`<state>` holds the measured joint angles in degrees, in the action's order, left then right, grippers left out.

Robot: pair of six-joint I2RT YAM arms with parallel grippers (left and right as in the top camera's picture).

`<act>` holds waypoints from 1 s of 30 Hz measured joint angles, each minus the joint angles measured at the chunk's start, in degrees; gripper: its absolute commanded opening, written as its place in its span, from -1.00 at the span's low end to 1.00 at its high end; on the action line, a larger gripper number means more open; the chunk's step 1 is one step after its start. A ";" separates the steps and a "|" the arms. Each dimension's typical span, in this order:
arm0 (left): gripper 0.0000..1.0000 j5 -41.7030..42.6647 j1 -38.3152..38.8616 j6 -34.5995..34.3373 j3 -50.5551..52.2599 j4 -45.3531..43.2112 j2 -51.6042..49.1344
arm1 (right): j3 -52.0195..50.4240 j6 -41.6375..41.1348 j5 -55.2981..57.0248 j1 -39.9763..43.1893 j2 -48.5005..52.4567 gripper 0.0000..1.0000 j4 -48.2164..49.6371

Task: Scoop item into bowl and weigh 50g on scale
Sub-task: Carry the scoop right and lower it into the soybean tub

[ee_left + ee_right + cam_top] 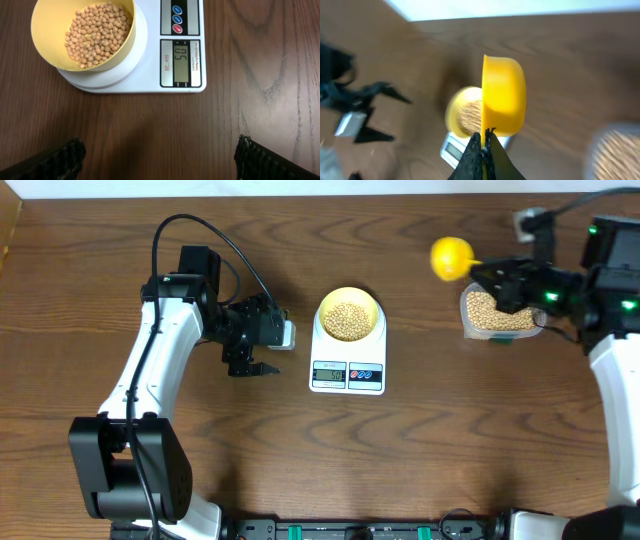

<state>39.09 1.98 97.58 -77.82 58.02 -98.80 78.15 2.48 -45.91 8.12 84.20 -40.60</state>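
The pale yellow bowl [348, 316] holds tan beans [347, 319] and sits on the white scale [347, 372]. In the left wrist view the bowl [55, 47] and beans [96, 33] show at top left, and the scale's display [181, 54] reads 50. My left gripper [250, 367] is open and empty left of the scale; its fingertips [160, 156] sit at the bottom corners. My right gripper [492, 277] is shut on the handle of a yellow scoop [451, 257], held above the table at the far right. In the right wrist view the scoop [504, 95] is tilted on edge above the jaws [484, 142].
A clear plastic container [495, 315] full of beans stands under my right gripper at the far right. The scale's coloured buttons [177, 17] face the front of the table. Bare wooden table [450, 440] lies in front.
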 measured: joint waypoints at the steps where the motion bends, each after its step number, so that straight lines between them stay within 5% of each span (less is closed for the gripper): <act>1: 0.95 0.00 0.00 0.00 0.00 0.00 0.00 | 0.00 0.02 2.05 1.75 0.17 -0.98 -1.51; 12: 0.95 0.00 0.02 0.00 0.00 0.00 0.00 | 0.00 0.00 19.52 4.87 5.07 -0.98 -4.96; 27: 0.95 0.02 0.02 0.00 0.00 0.00 0.00 | 0.00 0.00 22.38 4.83 19.02 -0.98 -5.70; 30: 0.95 0.00 0.00 0.00 0.00 0.00 0.00 | 0.00 -0.07 22.38 4.83 20.17 -0.74 -5.64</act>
<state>39.09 1.98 97.58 -77.82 58.02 -98.80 78.15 2.42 -23.53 12.95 104.38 -46.24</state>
